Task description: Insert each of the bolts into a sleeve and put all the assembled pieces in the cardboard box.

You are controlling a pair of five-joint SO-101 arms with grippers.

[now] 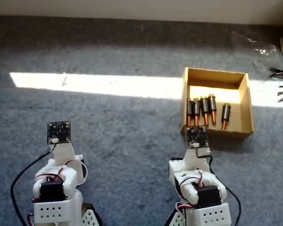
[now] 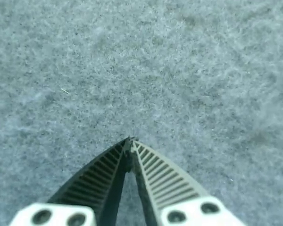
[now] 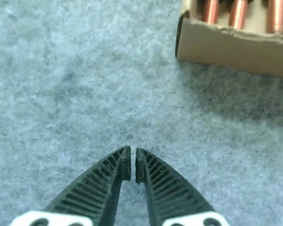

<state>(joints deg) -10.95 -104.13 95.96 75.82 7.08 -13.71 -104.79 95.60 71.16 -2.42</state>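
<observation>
The cardboard box (image 1: 248, 101) sits on the grey carpet at the right, and several assembled pieces (image 1: 205, 109), dark sleeves with copper bolts sticking out, lie in a row inside it. In the right wrist view the box's near wall (image 3: 231, 44) shows with copper bolt ends (image 3: 238, 12) above it. My right gripper (image 3: 133, 165) is shut and holds nothing, just in front of the box's near left corner. My left gripper (image 2: 130, 143) is shut and empty over bare carpet, far left of the box. Both arms (image 1: 59, 155) (image 1: 196, 162) are drawn back near the front edge.
Grey carpet covers the whole surface, with a bright sunlit stripe (image 1: 94, 84) across the middle. Dark cables and clear plastic (image 1: 278, 75) lie at the far right edge behind the box.
</observation>
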